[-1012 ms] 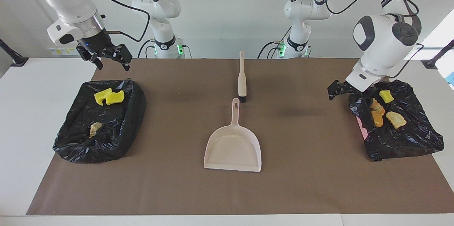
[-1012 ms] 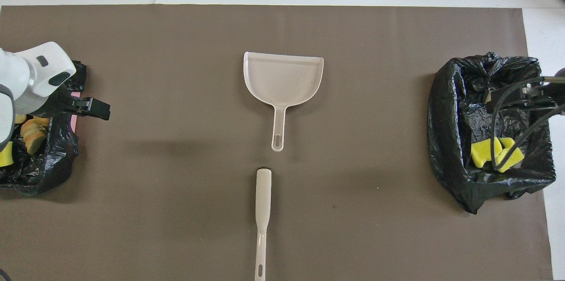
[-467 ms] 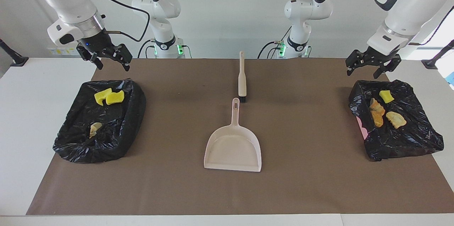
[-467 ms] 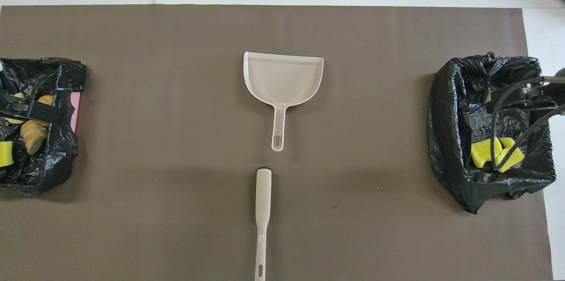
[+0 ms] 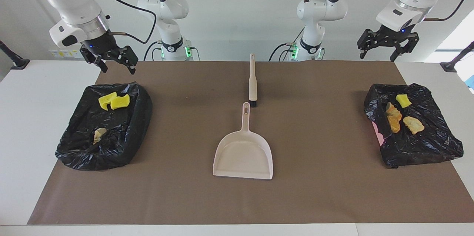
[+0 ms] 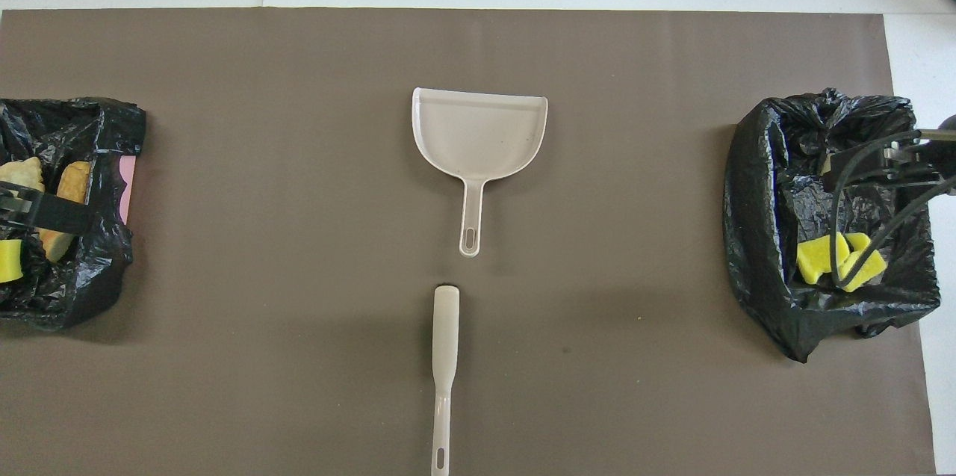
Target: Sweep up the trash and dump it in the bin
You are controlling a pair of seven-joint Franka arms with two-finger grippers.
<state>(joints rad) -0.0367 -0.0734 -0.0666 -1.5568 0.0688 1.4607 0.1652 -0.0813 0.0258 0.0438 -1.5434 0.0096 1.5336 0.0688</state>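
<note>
The trash lies in two black-bagged bins. The bin (image 5: 422, 150) at the left arm's end of the table holds a yellow scrap (image 5: 403, 100), an orange-brown one (image 5: 393, 119) and a pale one (image 5: 413, 125). In the bin (image 5: 85, 154) at the right arm's end are two bright yellow scraps (image 5: 114, 101) and a pale scrap (image 5: 99, 135). My left gripper (image 5: 377, 57) hangs open and empty, high over the mat beside its bin. Also open and empty, my right gripper (image 5: 119, 70) waits above the rim of its bin.
A beige dustpan (image 5: 243, 152) lies mid-table on the brown mat (image 5: 314, 191), handle toward the robots. A beige brush (image 5: 253, 80) lies in line with it, nearer the robots. Cables (image 6: 874, 237) hang over the bin at the right arm's end.
My left arm has lifted from low beside its bin, almost straight up. The right arm, dustpan, brush and scraps have not moved.
</note>
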